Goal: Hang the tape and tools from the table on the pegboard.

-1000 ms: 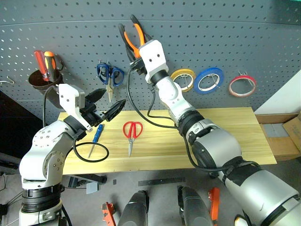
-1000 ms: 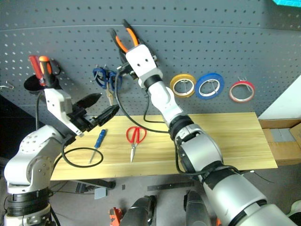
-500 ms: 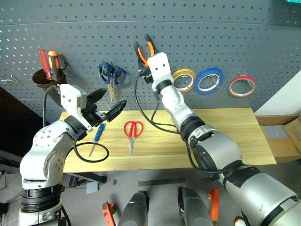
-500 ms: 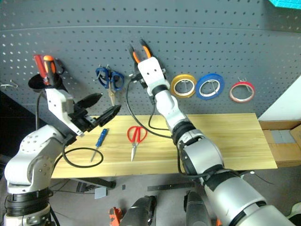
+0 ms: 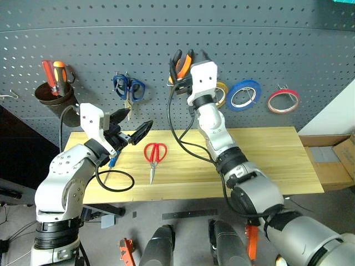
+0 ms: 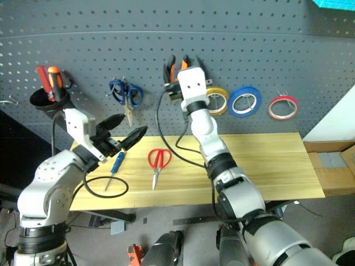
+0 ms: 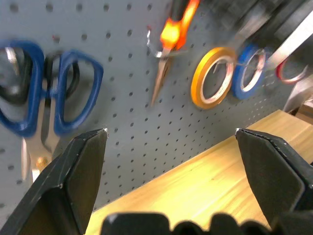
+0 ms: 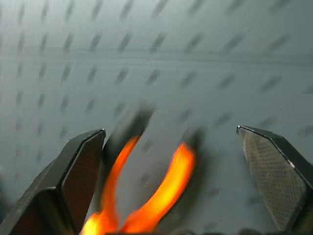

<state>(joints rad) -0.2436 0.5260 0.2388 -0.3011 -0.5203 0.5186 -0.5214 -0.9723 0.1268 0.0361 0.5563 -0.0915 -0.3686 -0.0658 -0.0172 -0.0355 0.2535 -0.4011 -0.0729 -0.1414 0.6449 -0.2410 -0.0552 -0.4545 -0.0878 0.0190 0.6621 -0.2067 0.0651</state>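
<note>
The orange-and-black pliers (image 5: 181, 64) hang nose down on a hook of the pegboard (image 5: 288, 39), seen also in the left wrist view (image 7: 171, 34). My right gripper (image 8: 171, 142) is raised to them, open, its fingers wide on either side of the handles without clamping them. The red tape (image 5: 284, 101) hangs on a hook at the far right. On the table (image 5: 266, 160) lie the red-handled scissors (image 5: 154, 154) and the blue-handled screwdriver (image 6: 116, 163). My left gripper (image 5: 131, 124) hovers open and empty above the screwdriver, to the left of the scissors.
A yellow roll (image 6: 217, 102) and a blue roll (image 5: 245, 94) hang between the pliers and the red tape. Blue-handled scissors (image 5: 128, 87) hang at the left, beside a dark funnel cup (image 5: 54, 94) holding red and orange screwdrivers. A black cable loop (image 5: 117, 180) hangs from my left arm.
My right gripper has carried the pliers right and down along the pegboard and spread its fingers off the handles. The left gripper sank slightly towards the table.
</note>
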